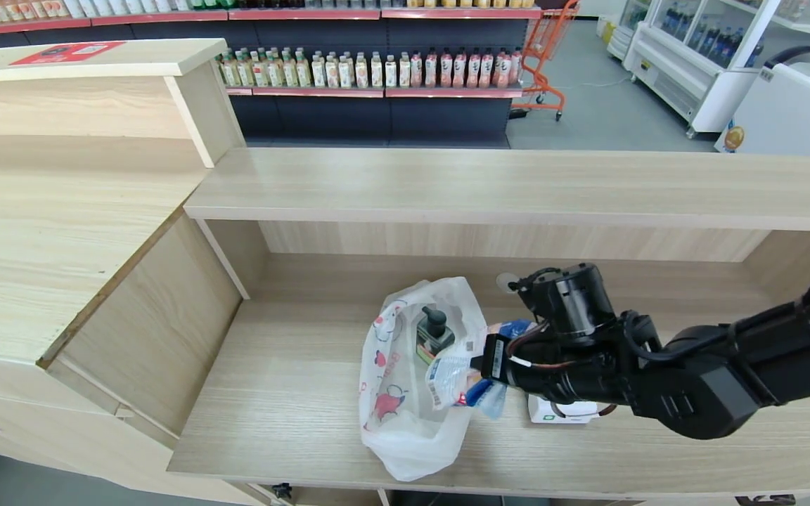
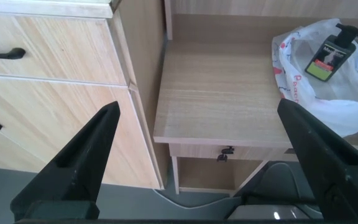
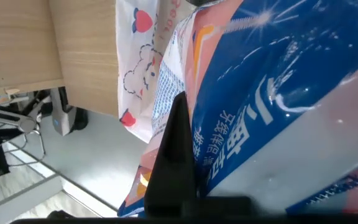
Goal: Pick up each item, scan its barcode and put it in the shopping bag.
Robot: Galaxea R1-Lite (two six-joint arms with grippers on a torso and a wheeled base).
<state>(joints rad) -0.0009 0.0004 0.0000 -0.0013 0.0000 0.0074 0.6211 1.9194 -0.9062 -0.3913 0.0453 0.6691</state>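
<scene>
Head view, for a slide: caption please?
Right gripper holds a blue packet at the shopping bag, pump bottle already inside.

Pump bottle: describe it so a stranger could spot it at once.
Find the low wooden counter, then the white bag on it. Inside its mouth sits the bottle: dark, with a black pump top, unlike the blue-and-white packet beside it.
</scene>
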